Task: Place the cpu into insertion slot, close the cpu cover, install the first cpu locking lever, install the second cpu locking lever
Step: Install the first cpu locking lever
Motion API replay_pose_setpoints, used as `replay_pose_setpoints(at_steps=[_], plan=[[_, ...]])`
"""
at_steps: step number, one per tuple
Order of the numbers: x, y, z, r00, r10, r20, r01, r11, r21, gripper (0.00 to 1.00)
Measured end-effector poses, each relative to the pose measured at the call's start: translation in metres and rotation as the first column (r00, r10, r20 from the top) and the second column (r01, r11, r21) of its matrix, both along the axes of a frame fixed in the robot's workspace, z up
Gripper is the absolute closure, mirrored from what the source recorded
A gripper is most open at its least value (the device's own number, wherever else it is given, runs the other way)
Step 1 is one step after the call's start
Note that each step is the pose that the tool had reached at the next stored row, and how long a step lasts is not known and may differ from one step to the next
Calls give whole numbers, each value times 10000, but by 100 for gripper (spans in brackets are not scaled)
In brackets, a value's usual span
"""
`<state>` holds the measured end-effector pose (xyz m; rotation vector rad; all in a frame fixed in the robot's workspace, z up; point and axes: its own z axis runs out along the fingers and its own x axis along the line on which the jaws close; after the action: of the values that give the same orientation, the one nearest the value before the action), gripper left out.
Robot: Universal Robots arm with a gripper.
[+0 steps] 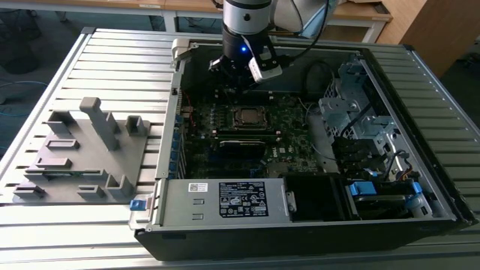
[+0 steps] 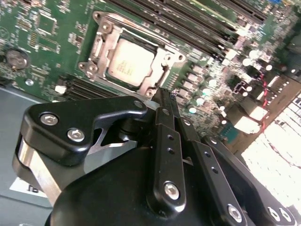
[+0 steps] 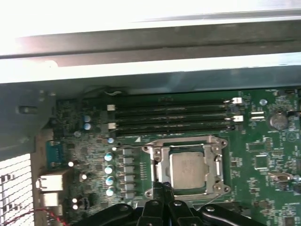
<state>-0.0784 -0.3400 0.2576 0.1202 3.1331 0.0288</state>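
The cpu (image 1: 246, 117) (image 2: 129, 62) (image 3: 188, 169), a silvery square chip, lies in the insertion slot on the green motherboard (image 1: 289, 135); the chip hides the slot itself. The cpu cover (image 2: 163, 63) (image 3: 187, 142), a metal frame, lies flat around the chip. My gripper (image 1: 236, 85) (image 2: 161, 93) (image 3: 162, 186) hangs just above the board at one edge of the cover. Its black fingers (image 2: 165, 127) are pressed together with nothing between them.
Long black memory slots (image 3: 174, 115) run beside the socket. The open computer case has a power supply (image 1: 225, 199) at the front and a drive cage (image 1: 352, 112) on the exterior view's right. A grey fixture plate (image 1: 82, 152) lies outside on the exterior view's left.
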Motion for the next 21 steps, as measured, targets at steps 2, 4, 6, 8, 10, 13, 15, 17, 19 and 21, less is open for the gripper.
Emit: replay_pose_setpoints(at_steps=[2, 4, 6, 8, 10, 13, 15, 17, 19, 21], plan=[[-30, 0, -2, 10000, -4, 0, 4, 10000, 1, 90], [-32, 1, -2, 10000, -6, 0, 6, 10000, 0, 90], [-32, 0, -1, 10000, -5, -1, 5, 10000, -1, 90], [-34, 0, -5, 10000, -5, 0, 5, 10000, 0, 90], [-38, 0, -13, 10000, -7, 0, 7, 10000, 0, 90], [-47, -1, -23, 10000, -8, -2, 8, 10000, -2, 90], [-48, 0, -34, 10000, -7, 0, 7, 10000, 0, 90], [-48, 0, -42, 10000, -7, 1, 7, 10000, 1, 90], [-48, 0, -40, 10000, -7, 1, 7, 10000, 2, 90], [-48, 0, -36, 10000, -8, 0, 8, 10000, 0, 90]])
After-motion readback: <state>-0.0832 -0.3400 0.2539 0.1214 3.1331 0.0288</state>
